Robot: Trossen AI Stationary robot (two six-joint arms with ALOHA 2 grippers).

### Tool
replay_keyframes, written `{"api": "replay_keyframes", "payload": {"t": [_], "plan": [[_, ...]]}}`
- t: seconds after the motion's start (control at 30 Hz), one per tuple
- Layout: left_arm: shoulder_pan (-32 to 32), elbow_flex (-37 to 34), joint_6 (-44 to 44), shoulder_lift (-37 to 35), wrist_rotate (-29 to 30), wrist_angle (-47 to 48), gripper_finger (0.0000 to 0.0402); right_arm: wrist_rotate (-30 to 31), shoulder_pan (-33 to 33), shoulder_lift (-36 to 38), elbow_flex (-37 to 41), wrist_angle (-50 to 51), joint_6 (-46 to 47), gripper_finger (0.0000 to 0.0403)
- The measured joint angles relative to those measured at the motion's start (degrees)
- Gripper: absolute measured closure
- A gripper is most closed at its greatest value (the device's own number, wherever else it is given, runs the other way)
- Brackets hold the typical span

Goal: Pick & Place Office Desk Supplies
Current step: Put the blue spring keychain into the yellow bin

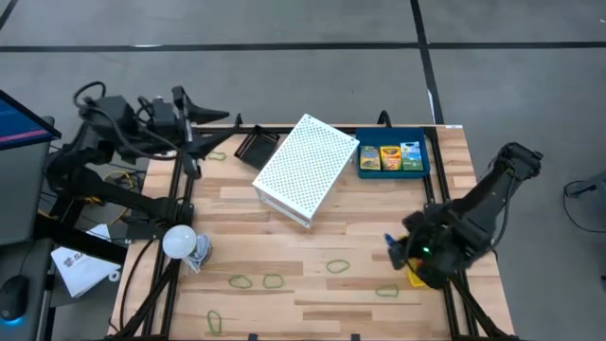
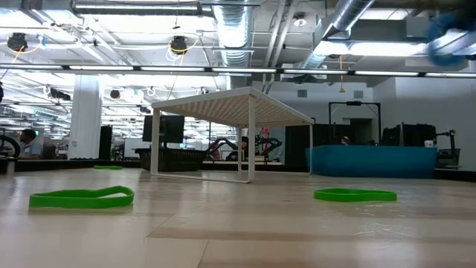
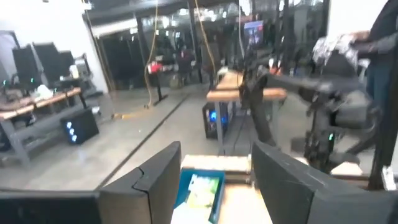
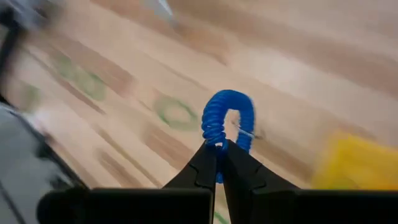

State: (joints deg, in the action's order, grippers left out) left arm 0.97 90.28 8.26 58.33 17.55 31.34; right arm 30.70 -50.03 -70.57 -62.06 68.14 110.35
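Right pincer (image 4: 219, 163) clamped shut on blue coil loop (image 4: 228, 121), carried in the air off the table (image 1: 284, 237) near its right edge, just beside yellow tray (image 1: 417, 276) – judging a drop into that tray next, hence the hover there. Loop pinched at one end so the rest hangs free ahead of the tips; easy release, but could snag on a finger

Left pincer (image 3: 214, 180) half open, nothing between the fingers (image 3: 155, 177), parked up at the far left corner, above black tray (image 1: 256, 147). Probably just waiting clear of the right arm's path

Blue tray (image 1: 392, 140) at far right edge holds three crayon packs (image 1: 390, 157) side by side – that part looks done. White mesh riser (image 1: 305, 170) sits mid-table, tilted in plan, between black and blue trays

Green bands (image 1: 273, 280) scattered flat along the near half, well apart from one another, none in a tray yet; one more green band (image 1: 217, 155) near the black tray. White bulb (image 1: 180, 241) at left edge, not part of the job

Risk: bands lie flat on wood, thin, hard to pinch
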Motion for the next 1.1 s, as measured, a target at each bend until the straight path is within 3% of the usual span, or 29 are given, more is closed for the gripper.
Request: {"api": "replay_keyframes", "payload": {"t": [0.2,0.3,0.6,1.1], "plan": [[-0.53,-0.07,0.18,3.92,2.24,2.44,0.0211,-8.38,-10.92,-0.02,2.14,7.88,15.48,0.0396],[-1.36,-0.07,0.11,6.32,2.34,3.52,0.0211,-11.18,-14.06,0.0,4.51,6.53,17.96,0.0396],[-2.45,-0.08,0.02,11.52,2.44,3.69,0.0211,-13.95,-14.38,-0.04,11.3,-1.39,18.11,0.0396],[-2.45,-0.07,-1.24,11.35,2.19,3.23,0.0211,-15.49,-15.23,-0.04,13.57,-4.51,18.22,0.0395]]}}
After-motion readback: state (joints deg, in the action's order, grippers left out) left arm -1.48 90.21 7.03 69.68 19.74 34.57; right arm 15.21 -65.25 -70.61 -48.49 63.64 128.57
